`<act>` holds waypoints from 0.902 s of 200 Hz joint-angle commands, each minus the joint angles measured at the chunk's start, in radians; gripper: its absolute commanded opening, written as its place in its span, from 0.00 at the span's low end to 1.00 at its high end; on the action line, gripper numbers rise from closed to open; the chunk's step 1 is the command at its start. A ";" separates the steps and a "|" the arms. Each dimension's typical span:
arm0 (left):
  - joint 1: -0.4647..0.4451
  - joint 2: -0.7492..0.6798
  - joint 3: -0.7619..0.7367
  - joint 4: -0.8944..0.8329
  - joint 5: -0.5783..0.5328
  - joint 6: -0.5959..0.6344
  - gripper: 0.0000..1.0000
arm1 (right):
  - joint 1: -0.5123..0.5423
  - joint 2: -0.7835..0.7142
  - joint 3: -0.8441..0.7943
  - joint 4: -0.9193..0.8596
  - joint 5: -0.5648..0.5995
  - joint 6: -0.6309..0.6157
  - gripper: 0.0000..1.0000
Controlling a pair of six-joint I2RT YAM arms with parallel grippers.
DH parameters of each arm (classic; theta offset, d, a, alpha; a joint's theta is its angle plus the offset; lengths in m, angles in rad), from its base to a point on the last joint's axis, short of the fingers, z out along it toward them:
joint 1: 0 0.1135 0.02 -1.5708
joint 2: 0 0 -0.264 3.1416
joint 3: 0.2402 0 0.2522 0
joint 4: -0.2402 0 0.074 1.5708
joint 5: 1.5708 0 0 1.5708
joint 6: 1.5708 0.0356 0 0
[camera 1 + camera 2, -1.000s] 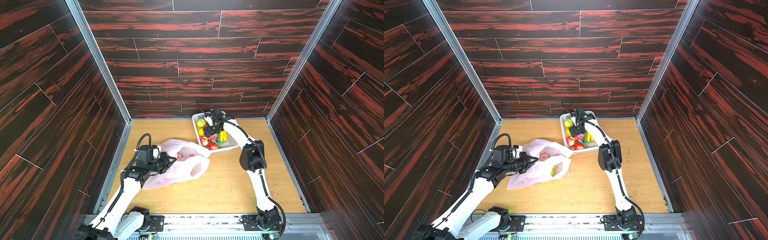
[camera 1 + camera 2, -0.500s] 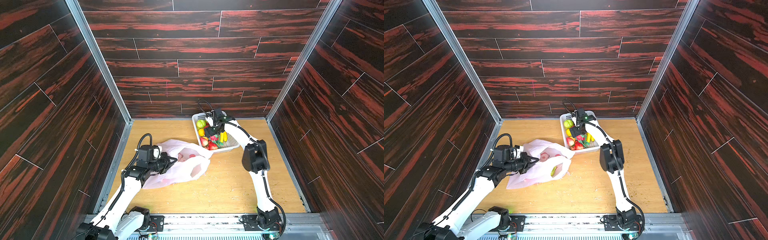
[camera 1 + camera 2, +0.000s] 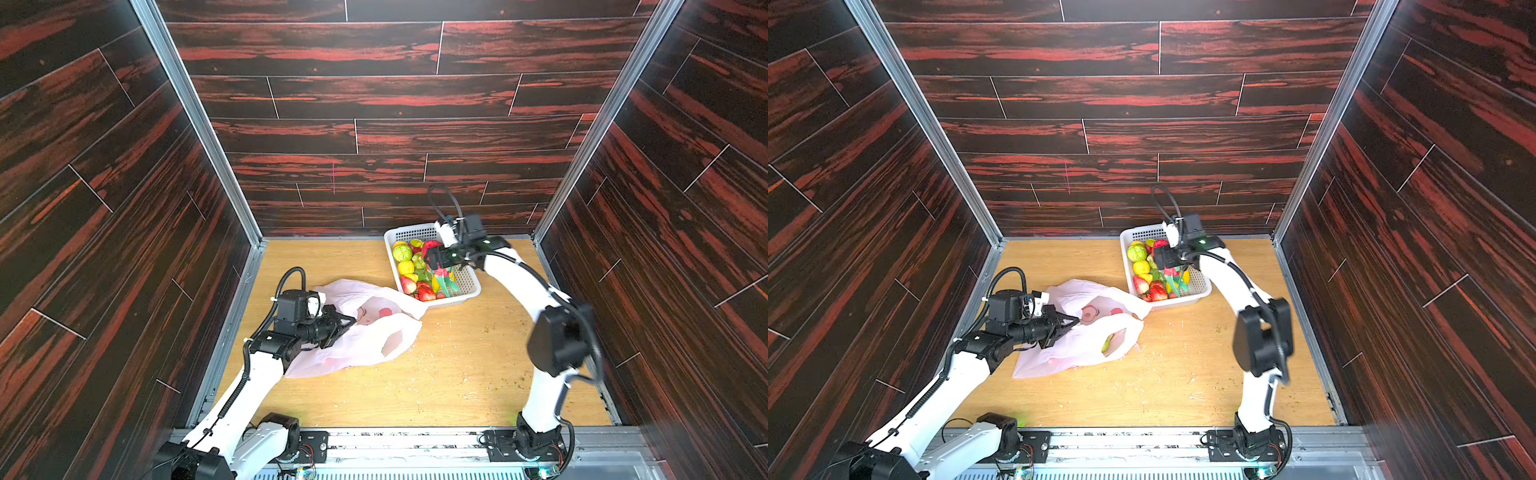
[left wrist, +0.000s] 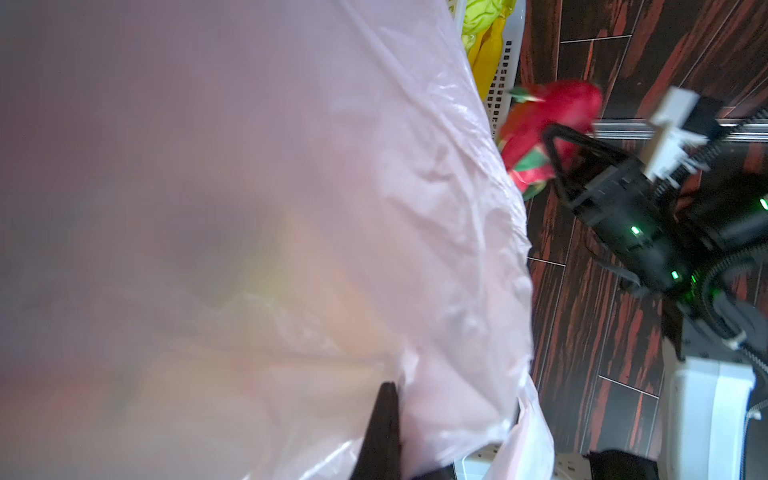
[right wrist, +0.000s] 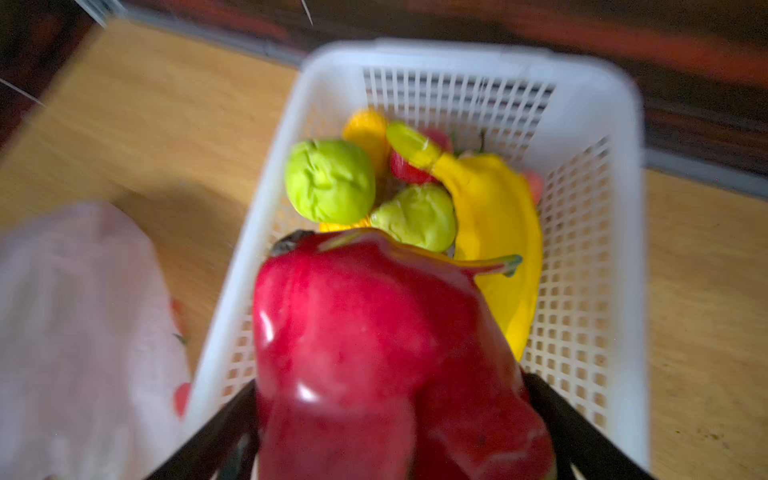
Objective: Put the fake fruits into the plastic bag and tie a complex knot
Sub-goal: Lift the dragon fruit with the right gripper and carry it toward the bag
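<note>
The pale-pink plastic bag (image 3: 365,332) (image 3: 1084,345) lies open on the wooden floor at the left, and a green-yellow fruit (image 3: 1108,343) shows through its mouth. My left gripper (image 3: 348,321) (image 3: 1072,321) is shut on the bag's upper edge, and the bag (image 4: 291,208) fills most of the left wrist view. My right gripper (image 3: 432,257) (image 5: 390,415) hangs over the basket, shut on the red dragon fruit (image 5: 374,332) (image 4: 552,108). Its dark fingers (image 5: 220,424) press both sides of the fruit. No knot shows.
The white perforated basket (image 3: 469,286) (image 5: 623,208) stands at the back right, touching the bag's far corner. It holds green lumpy fruits (image 5: 330,180), a banana (image 5: 494,216), strawberries (image 3: 424,291) and lemons. Dark wood-pattern walls close in on three sides.
The right arm's elbow has swung out to the right and toward the front, while its gripper stays over the basket with the dragon fruit. The left arm and bag have barely moved.
</note>
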 commanded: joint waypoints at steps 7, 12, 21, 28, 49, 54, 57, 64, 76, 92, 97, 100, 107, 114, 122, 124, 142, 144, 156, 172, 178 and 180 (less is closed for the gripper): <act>0.005 0.006 0.025 0.017 0.017 0.003 0.00 | -0.006 -0.190 -0.086 0.134 -0.076 0.020 0.50; 0.006 0.006 0.024 0.017 0.017 0.004 0.00 | -0.007 -0.221 -0.111 0.142 -0.084 0.016 0.50; 0.005 0.006 0.024 0.017 0.018 0.006 0.00 | -0.008 -0.276 -0.163 0.158 -0.098 0.017 0.50; 0.005 0.007 0.024 0.017 0.018 0.006 0.00 | -0.009 -0.325 -0.207 0.170 -0.112 0.016 0.50; 0.005 0.011 0.024 0.021 0.023 0.010 0.00 | -0.008 -0.466 -0.344 0.192 -0.159 0.027 0.50; 0.006 0.012 0.023 0.020 0.024 0.010 0.00 | -0.009 -0.502 -0.373 0.190 -0.167 0.033 0.50; 0.005 0.012 0.024 0.021 0.023 0.010 0.00 | -0.009 -0.524 -0.391 0.189 -0.173 0.037 0.50; 0.006 0.012 0.023 0.021 0.026 0.011 0.00 | -0.009 -0.573 -0.434 0.185 -0.189 0.044 0.49; 0.005 0.012 0.025 0.021 0.026 0.013 0.00 | -0.009 -0.653 -0.503 0.177 -0.208 0.054 0.49; 0.005 0.011 0.025 0.019 0.027 0.014 0.00 | -0.009 -0.756 -0.593 0.161 -0.223 0.066 0.49; 0.006 0.011 0.024 0.020 0.027 0.014 0.00 | -0.009 -0.785 -0.617 0.155 -0.224 0.075 0.49; 0.006 0.011 0.025 0.019 0.026 0.014 0.00 | -0.008 -0.802 -0.634 0.152 -0.228 0.079 0.49; 0.006 0.011 0.025 0.019 0.026 0.015 0.00 | -0.009 -0.839 -0.670 0.143 -0.242 0.085 0.49; 0.005 0.011 0.025 0.020 0.028 0.015 0.00 | -0.009 -0.873 -0.705 0.136 -0.254 0.093 0.49; 0.006 0.009 0.025 0.019 0.030 0.014 0.00 | -0.009 -0.905 -0.749 0.132 -0.266 0.105 0.49; 0.006 0.009 0.025 0.019 0.029 0.014 0.00 | -0.009 -0.914 -0.758 0.132 -0.270 0.108 0.49; 0.006 0.005 0.025 0.017 0.029 0.015 0.00 | -0.007 -0.974 -0.855 0.144 -0.314 0.125 0.48; 0.006 0.005 0.024 0.017 0.028 0.015 0.00 | -0.007 -0.978 -0.865 0.147 -0.330 0.126 0.48; 0.006 0.005 0.024 0.016 0.028 0.017 0.00 | -0.005 -1.002 -0.924 0.167 -0.370 0.135 0.48; 0.006 0.005 0.024 0.014 0.028 0.016 0.00 | 0.002 -1.021 -0.991 0.211 -0.394 0.146 0.47; 0.006 0.005 0.025 0.015 0.028 0.018 0.00 | 0.005 -1.026 -1.012 0.237 -0.400 0.150 0.47; 0.005 0.005 0.025 0.014 0.028 0.018 0.00 | 0.007 -1.026 -1.021 0.247 -0.405 0.153 0.47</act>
